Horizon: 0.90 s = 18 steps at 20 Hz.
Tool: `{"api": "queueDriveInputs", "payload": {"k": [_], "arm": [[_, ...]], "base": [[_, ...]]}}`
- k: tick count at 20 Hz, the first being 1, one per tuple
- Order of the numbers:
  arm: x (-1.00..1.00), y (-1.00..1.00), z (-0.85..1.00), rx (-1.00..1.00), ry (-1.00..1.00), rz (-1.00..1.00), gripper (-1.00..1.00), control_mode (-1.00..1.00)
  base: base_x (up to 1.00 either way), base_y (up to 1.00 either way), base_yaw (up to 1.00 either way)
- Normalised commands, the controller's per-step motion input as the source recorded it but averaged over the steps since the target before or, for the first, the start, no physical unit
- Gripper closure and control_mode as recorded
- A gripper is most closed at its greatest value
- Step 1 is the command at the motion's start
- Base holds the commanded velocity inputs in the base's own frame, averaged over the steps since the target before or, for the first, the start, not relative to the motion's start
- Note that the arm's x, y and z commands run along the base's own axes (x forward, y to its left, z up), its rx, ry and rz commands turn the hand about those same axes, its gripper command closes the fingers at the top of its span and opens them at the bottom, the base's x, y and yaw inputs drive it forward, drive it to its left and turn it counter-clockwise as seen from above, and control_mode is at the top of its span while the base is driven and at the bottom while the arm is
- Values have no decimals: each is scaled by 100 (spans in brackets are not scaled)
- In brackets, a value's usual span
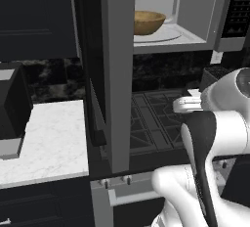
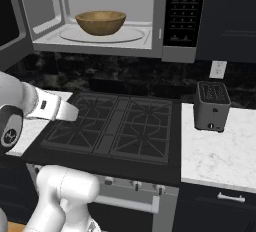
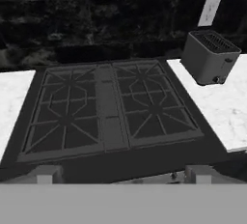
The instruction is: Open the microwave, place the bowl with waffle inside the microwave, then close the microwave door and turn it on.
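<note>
left base view: microwave door [image 1: 114,69] swung wide open, edge toward camera; bowl [image 1: 148,22] sits on turntable inside microwave [image 1: 195,37]. waffle hidden by bowl wall.

right base view: bowl centred in cavity, button panel [image 2: 183,11] to its right.

hand view: my fingers [image 3: 44,174] spread apart, empty, above stove [image 3: 108,109]; toaster [image 3: 208,56] right.

judgement: opening, placing done; closing door, starting remain.

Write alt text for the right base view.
A tan wooden bowl sits on the turntable inside the open microwave, above a dark stove. A grey toaster stands on the white counter at right.
</note>
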Motion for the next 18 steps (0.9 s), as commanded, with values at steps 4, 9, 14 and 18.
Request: {"api": "queueDriveInputs", "payload": {"k": [4, 9, 14, 18], "arm": [[-95, 0, -24, -38, -1, 7, -100, -100], [-99, 0, -56, -26, -29, 12, -100, -100], [-56, 13, -31, -31, -26, 9, -100, -100], [-26, 33, -43, -36, -35, 14, -100, -100]], "base": [[0, 0, 0], [0, 0, 0], [0, 0, 0], [0, 0, 0]]}}
